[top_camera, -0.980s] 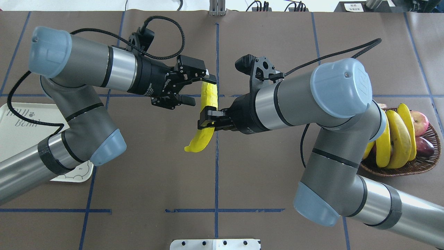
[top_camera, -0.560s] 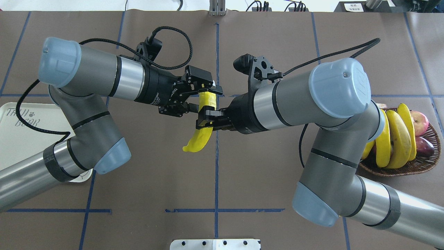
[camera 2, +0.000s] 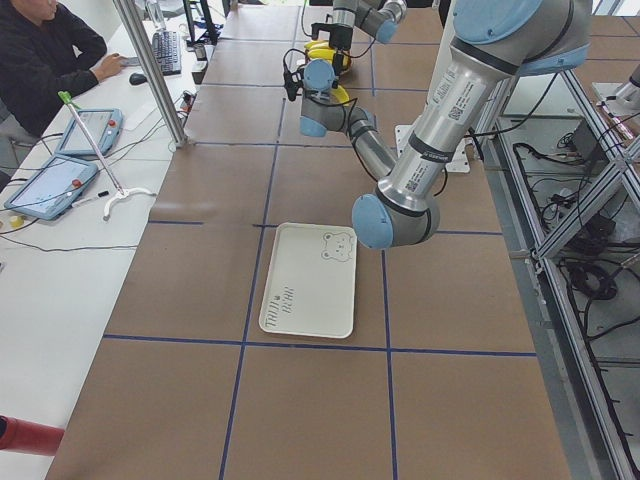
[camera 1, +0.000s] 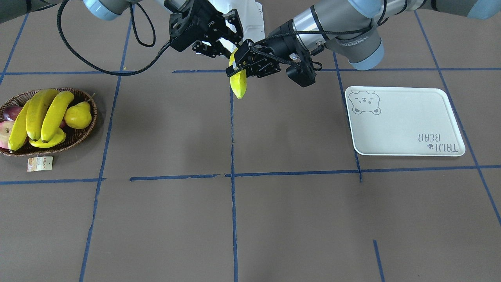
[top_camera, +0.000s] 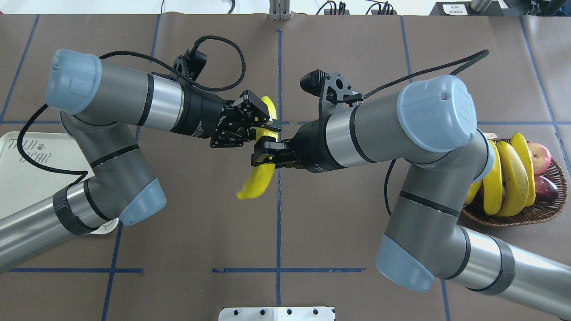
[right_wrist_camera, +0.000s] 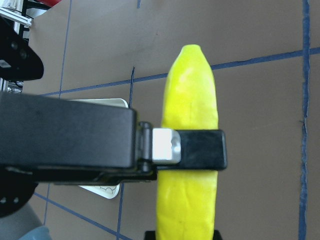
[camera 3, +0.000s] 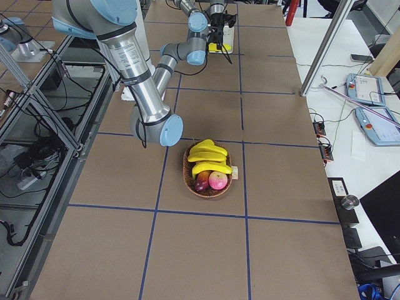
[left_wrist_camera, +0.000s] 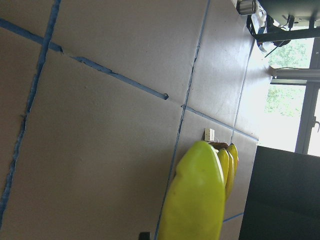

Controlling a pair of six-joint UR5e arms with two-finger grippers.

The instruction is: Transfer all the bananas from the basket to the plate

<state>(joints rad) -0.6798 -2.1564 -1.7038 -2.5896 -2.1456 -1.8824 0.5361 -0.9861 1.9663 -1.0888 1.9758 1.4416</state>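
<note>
None of the bananas is lying on the plate (top_camera: 18, 178) yet; it is sitting at the far left, partly under the left arm (top_camera: 107, 178), well apart from the meeting point at mid-table. Moving rightward, the left gripper (top_camera: 266, 122) is reaching in from the left with its jaws drawn together on the far part of the held banana (top_camera: 259, 180); that grip is looking complete, though the left wrist view is showing only the fruit's yellow end. The held banana is hanging in the air over the centre line, its long axis running from far to near, crosswise to both grippers, with its near tip drooping free. Just beside the left grip, on the near side, the right gripper (top_camera: 266, 154) is clamping the banana's middle; its wrist view is showing it pressing flat across the peel. So both are gripping the one fruit; I am judging the handover as waiting on the right jaws to part, since the left arm is standing nearer the plate. At the far right, the basket (top_camera: 513, 218) is holding the remaining bananas (top_camera: 508, 178) beside red apples (top_camera: 539, 158).
</note>
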